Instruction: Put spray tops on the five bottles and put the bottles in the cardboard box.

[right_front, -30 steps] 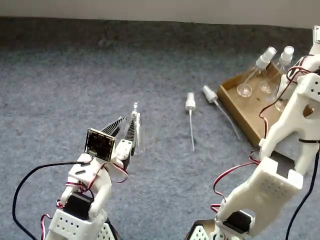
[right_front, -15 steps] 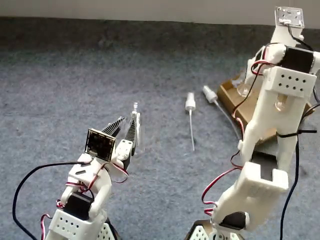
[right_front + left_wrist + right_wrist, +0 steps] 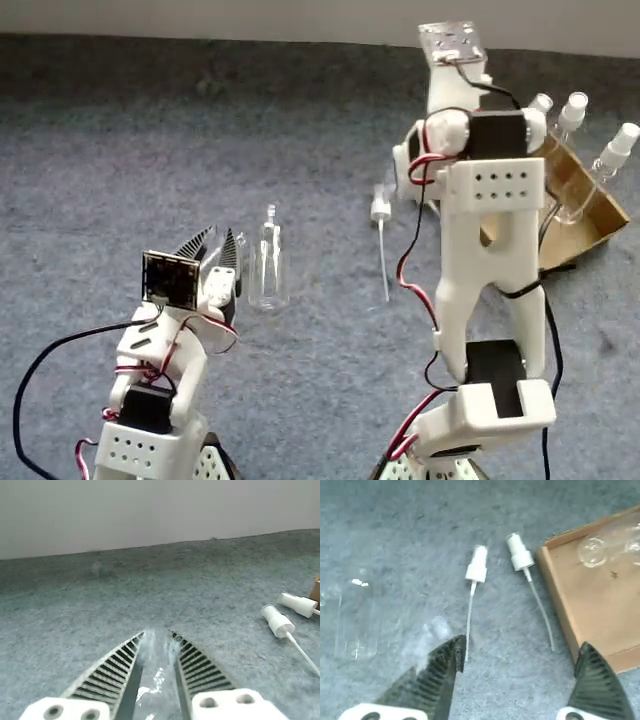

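A clear capless bottle (image 3: 268, 265) lies on its side on the grey carpet, close beside my left gripper (image 3: 215, 236). In the left wrist view its glass (image 3: 154, 672) fills the narrow gap between the left gripper's (image 3: 157, 633) ribbed fingers. My right gripper (image 3: 522, 645) hangs wide open above two loose spray tops (image 3: 476, 570) (image 3: 519, 555), holding nothing. One spray top (image 3: 380, 205) lies between the bottle and the right arm (image 3: 490, 185). The cardboard box (image 3: 592, 222) at the far right holds three bottles with tops (image 3: 572, 108).
The box's near wall (image 3: 559, 605) lies right beside the second spray top's long tube (image 3: 542, 620). The capless bottle (image 3: 350, 617) lies well away from both tops. Open carpet stretches to the left and toward the back wall.
My right arm has swung from the box over to the spray tops, fingers spread. My left arm has shifted a little to the left; the bottle's neck stays in place.
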`<action>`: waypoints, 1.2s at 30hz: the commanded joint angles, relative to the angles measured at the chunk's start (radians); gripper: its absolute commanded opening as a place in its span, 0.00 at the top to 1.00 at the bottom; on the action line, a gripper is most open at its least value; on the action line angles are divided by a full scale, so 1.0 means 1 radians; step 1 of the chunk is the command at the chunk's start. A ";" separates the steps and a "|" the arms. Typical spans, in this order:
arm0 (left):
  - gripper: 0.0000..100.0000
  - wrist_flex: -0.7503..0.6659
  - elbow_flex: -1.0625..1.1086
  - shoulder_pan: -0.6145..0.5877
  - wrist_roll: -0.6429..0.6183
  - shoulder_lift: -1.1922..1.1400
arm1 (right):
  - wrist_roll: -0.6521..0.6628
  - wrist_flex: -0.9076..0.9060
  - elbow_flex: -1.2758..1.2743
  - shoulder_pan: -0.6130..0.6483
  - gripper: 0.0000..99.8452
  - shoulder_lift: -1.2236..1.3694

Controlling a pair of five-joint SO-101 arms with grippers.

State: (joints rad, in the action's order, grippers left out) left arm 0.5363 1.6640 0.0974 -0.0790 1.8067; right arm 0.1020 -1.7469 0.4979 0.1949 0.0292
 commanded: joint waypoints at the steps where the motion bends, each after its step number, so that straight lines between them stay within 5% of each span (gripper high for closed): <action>1: 0.96 0.000 -0.076 -0.056 0.006 0.013 | -0.011 -0.012 -0.025 0.085 0.70 -0.061; 7: 0.96 0.000 -0.076 -0.062 0.006 0.013 | -0.018 0.024 -0.041 0.228 0.70 -0.059; 13: 0.96 0.005 -0.105 -0.122 0.002 0.013 | -0.201 0.147 -0.099 0.315 0.70 -0.038; 24: 0.96 0.000 -0.108 -0.148 0.005 0.013 | -0.215 0.489 -0.360 0.438 0.70 0.085; 36: 0.96 0.000 -0.110 -0.148 0.006 0.013 | -0.371 0.702 -0.403 0.453 0.70 0.231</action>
State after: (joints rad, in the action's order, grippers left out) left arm 0.5363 1.6164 -0.0437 -0.0790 1.8067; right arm -0.2463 -1.0856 0.0852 0.6383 0.2593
